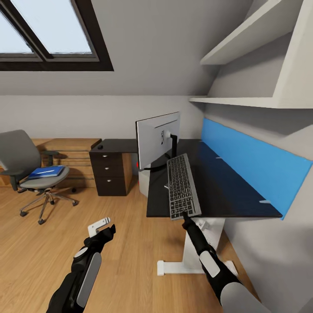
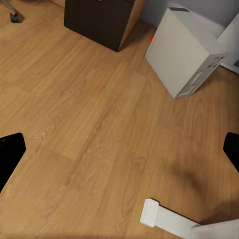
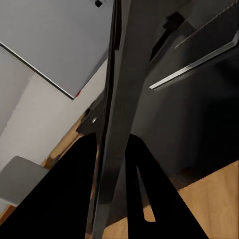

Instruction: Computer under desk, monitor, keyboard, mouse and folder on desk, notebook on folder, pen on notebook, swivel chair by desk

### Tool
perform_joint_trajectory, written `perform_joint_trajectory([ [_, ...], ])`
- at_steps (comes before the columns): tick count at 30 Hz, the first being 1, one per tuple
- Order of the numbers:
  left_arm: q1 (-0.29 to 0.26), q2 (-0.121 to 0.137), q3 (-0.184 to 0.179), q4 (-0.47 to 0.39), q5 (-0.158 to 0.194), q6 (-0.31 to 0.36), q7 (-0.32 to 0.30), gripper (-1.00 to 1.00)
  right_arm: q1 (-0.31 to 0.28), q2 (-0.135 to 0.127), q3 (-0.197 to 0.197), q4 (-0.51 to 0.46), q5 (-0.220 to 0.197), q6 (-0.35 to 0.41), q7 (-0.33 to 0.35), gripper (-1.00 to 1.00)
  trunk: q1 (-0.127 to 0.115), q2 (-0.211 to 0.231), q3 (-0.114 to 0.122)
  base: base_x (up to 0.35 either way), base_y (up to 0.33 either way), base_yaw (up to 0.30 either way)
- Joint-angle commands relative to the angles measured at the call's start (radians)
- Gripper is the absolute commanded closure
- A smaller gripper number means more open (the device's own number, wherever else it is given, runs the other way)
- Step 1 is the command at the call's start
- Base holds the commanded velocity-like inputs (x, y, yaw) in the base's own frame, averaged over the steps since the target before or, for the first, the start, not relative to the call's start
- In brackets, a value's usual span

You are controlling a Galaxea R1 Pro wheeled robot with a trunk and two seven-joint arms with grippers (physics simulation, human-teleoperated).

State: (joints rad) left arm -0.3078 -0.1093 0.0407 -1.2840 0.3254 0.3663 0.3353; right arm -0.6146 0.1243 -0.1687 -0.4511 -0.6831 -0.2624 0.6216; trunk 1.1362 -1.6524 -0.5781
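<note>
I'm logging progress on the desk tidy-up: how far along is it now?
Done: the monitor stands on the desk, and the computer sits on the floor beside the drawer unit. In hand: the right gripper holds the keyboard at the desk's near edge. Left: the folder lies on the swivel chair, away from the desk; the left gripper is open, idle.

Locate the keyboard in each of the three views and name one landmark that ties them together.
Head view: keyboard hovers lengthwise over the desk beside the monitor, its near end held in the right gripper.
Left wrist view: not in it; floor and computer.
Right wrist view: keyboard seen edge-on, a thin dark slab running between the jaws.
Shared landmark: the wooden floor.
</note>
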Motion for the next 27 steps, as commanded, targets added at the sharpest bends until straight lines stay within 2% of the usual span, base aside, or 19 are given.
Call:
perform_joint_trajectory([
  [1,-0.001,-0.001,0.001,-0.001,0.011,0.003,0.005,-1.00,0.003,0.008,-0.004,0.002,-0.009,-0.013,0.011,1.00,0.000,-0.001,-0.001,0.000,0.000,0.000],
  [5,-0.001,0.000,0.002,-0.001,0.009,0.003,0.005,-1.00,0.037,0.043,-0.003,0.003,-0.011,-0.086,0.012,1.00,0.000,-0.001,-0.001,0.000,0.002,0.000],
  [6,-0.001,0.000,0.002,-0.001,0.009,0.003,0.005,-1.00,0.041,0.046,-0.003,0.003,-0.011,-0.102,0.012,1.00,0.000,-0.001,-0.001,-0.006,0.024,0.000],
  [9,-0.001,0.000,0.002,-0.002,0.009,0.002,0.005,-1.00,0.056,0.050,-0.003,0.007,-0.014,-0.214,0.011,1.00,0.000,-0.001,-0.001,-0.142,0.152,0.000],
  [14,-0.001,0.000,0.002,-0.002,0.008,0.002,0.005,-1.00,0.062,0.050,-0.002,0.010,-0.015,-0.241,0.010,1.00,0.000,-0.001,-0.001,-0.217,0.213,0.000],
  [27,-0.001,-0.001,0.001,-0.002,0.007,0.002,0.005,-1.00,0.064,0.050,0.002,0.013,-0.010,-0.245,0.005,1.00,0.000,-0.001,-0.001,-0.170,0.277,0.000],
])
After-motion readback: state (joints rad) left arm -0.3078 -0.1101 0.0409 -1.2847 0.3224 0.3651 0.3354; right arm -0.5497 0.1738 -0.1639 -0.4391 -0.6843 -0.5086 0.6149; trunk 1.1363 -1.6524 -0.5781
